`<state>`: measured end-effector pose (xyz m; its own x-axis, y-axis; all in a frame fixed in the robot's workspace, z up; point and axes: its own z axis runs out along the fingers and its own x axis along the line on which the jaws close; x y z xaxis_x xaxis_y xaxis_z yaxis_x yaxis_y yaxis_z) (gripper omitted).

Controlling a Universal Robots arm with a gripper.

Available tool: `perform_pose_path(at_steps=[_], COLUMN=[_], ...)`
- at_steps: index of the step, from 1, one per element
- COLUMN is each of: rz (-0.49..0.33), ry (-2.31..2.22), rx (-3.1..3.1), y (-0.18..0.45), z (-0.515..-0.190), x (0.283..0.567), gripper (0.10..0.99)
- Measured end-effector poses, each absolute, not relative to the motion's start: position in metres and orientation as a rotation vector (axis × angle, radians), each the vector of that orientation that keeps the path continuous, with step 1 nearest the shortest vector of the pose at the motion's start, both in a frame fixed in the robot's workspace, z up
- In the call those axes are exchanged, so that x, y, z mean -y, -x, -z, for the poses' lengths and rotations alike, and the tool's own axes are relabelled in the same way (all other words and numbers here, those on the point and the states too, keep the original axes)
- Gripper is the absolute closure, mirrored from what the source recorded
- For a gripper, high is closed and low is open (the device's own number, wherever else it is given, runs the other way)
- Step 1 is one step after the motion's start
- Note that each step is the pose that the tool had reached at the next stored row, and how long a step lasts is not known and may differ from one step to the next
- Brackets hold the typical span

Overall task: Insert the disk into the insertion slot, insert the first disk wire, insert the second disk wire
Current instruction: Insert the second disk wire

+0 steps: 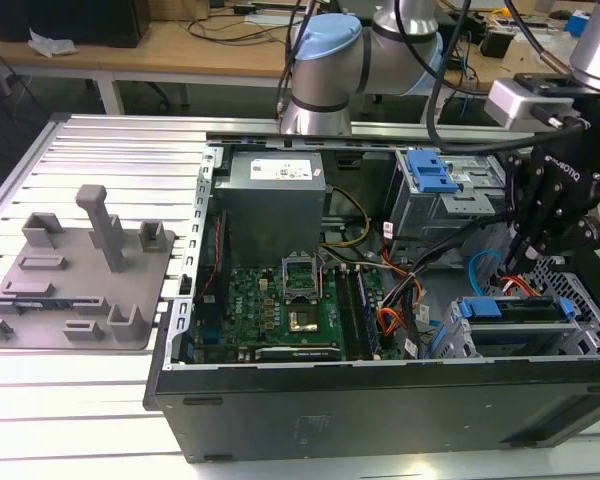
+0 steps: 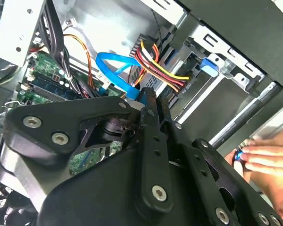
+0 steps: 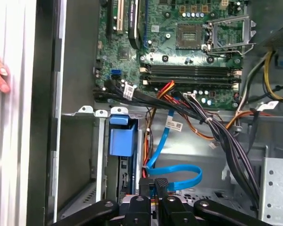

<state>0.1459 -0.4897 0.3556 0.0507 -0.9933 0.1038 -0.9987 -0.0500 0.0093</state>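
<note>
The open computer case (image 1: 380,400) lies on the ribbed metal desk (image 1: 80,380), with the motherboard (image 1: 280,305) in its middle. On the exterior view's right, the black gripper (image 1: 532,262) hangs inside the case, just above the grey perforated drive cage (image 1: 580,300). In the insertion slot (image 1: 525,335) of this cage the disk (image 1: 515,308) already sits, and its bright blue carrier shows at the near edge.

In the first wrist view the fingers (image 3: 161,186) are close together and seem clamped on a small black connector (image 3: 153,181) at the end of the flat blue data cable (image 3: 179,175), which loops beside the bundle of red, yellow and orange power wires (image 2: 155,61). The connector is just at the disk's back edge; I cannot tell if it is fully seated.

A person's hand (image 2: 266,157) is over the desk beside the case. On the exterior view's left a grey plastic fixture (image 1: 75,275) stands on the desk, well apart from the case.
</note>
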Motion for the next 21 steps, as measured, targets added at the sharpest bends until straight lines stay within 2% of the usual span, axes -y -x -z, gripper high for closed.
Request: perform_pose_path(at_steps=[9, 21], rz=[-0.062, -0.025], ry=[-2.248, -2.204], rx=[2.143, 2.223], y=[-0.146, -0.146], z=[-0.352, -0.35], x=[0.514, 0.526], gripper=[0.925, 0.925])
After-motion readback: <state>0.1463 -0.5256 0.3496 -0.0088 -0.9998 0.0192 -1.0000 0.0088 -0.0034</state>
